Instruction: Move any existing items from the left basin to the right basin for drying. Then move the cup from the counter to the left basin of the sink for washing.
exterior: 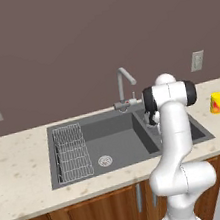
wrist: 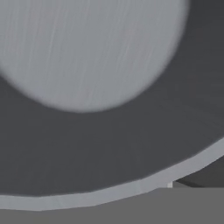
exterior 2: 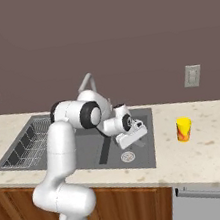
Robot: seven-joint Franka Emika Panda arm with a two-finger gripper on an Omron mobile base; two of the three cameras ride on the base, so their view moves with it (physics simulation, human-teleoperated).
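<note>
The gripper (exterior 2: pixel 136 134) hung low in the right basin (exterior 2: pixel 144 149) beside the faucet (exterior: pixel 125 86), jaws wide, apparently around the pan (wrist: pixel 87 65); release seemed near. The cup (exterior 2: pixel 184 129) waited right of the sink (exterior: pixel 56 156).

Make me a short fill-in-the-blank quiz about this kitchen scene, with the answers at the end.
1. The yellow cup with the orange-red band stands on the ____, right of the sink.
2. The silver wire rack lies in the ____ basin.
3. The robot's hand is down over the ____ basin.
4. Behind the sink rises a tall curved steel ____.

Missing words: counter; left; right; faucet
</note>
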